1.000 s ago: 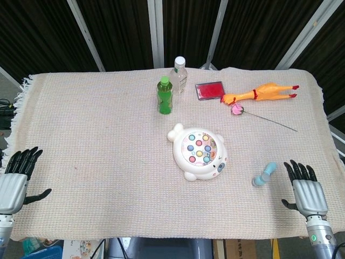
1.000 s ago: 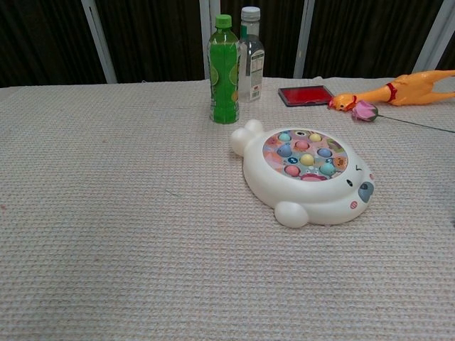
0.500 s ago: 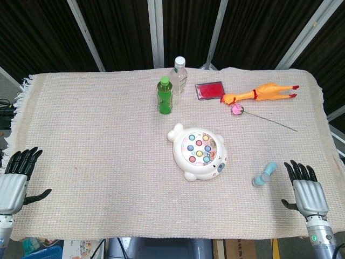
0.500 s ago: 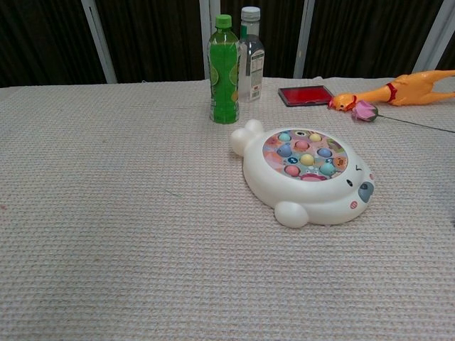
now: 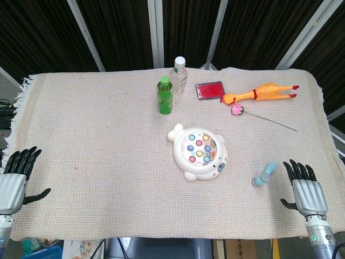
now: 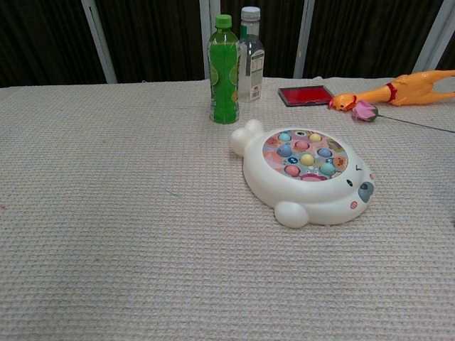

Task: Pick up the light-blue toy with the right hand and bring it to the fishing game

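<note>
My right hand (image 5: 308, 194) is held palm down above the near right edge of the woven cloth (image 5: 97, 135), fingers spread and pointing away from me, holding nothing. The light-blue toy (image 5: 264, 175) lies flat on the cloth just ahead of that hand and toward my left, close to the fingertips but not touching them. Its long axis runs diagonally, the round end nearer me and to the left, the other end angled away to the right. It sits between my right hand and the fishing game (image 5: 198, 151), the white bear-shaped board with coloured fish in its round well, which lies further left, apart from the toy. My left hand (image 5: 13, 179) is far across the table at the near left edge, also open and empty, so the right is plainly the nearer one. I judge the reach calls for moving forward and inward, then closing across the toy's narrow middle.
</note>
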### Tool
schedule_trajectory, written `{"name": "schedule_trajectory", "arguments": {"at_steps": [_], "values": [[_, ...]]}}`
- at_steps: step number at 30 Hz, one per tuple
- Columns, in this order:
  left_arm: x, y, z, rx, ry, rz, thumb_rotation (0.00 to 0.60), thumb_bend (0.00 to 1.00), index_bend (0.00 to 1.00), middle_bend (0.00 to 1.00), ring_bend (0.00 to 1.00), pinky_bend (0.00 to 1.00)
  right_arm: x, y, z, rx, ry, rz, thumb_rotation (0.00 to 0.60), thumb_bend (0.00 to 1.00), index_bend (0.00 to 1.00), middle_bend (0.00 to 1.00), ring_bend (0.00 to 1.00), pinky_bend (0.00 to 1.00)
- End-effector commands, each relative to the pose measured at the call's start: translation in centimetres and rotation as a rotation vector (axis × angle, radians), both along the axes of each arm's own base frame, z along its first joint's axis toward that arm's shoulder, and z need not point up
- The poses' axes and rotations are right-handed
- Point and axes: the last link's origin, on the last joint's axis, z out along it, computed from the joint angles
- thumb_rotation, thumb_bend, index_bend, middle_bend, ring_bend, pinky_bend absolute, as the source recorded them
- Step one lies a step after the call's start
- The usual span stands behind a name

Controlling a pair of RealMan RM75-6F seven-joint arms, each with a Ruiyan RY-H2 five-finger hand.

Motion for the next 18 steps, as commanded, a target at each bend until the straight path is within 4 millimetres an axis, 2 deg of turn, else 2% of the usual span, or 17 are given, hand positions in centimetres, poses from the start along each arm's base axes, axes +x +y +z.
{"name": "schedule_trajectory", "arguments": {"at_steps": [1,18], "values": [[0.02,0.03,-0.03,-0.001,0.000,0.000,0.600,0.00,0.00,0.00,0.00,0.00,0.02,-0.04,-0.03,-0.004,-0.005,0.009,0.600,0.18,0.00,0.00,0.00,0.00],[0.03,0.06,-0.10,-0.002,0.004,-0.001,0.600,0.00,0.00,0.00,0.00,0.00,-0.17,0.01,-0.11,0.002,0.008,0.007,0.600,0.18,0.00,0.00,0.00,0.00]]}}
